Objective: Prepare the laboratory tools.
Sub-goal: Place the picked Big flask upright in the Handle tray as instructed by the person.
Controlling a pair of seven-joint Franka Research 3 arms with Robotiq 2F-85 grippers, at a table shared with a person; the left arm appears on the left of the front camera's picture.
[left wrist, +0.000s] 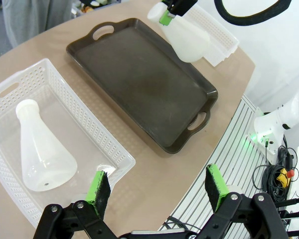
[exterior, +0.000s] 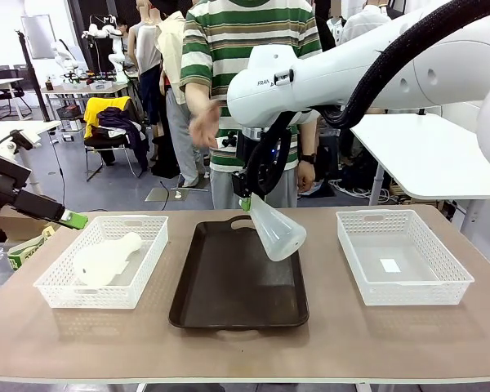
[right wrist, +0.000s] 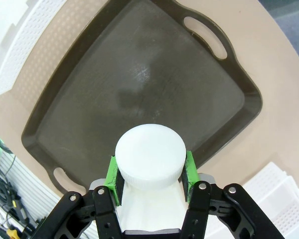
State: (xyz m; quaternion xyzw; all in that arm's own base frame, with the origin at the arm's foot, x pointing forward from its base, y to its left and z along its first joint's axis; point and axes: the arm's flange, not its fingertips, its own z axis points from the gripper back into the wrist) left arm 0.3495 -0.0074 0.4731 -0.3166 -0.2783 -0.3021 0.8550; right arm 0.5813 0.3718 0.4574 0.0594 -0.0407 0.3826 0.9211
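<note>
We see the right pincer (right wrist: 150, 172) closed tight on the neck of one flask (exterior: 276, 231), held tilted over the tray (exterior: 229, 310). The left pincer (left wrist: 157, 186) gapes wide and empty; the other flask (left wrist: 42, 154) lies in the left basket (left wrist: 92, 112).

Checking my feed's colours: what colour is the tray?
Dark brown, plain. The tray shows best in the right wrist view.

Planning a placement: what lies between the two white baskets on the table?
The dark tray, itself bare, with the right gripper holding a tilted flask above it, seen in the front view.
</note>
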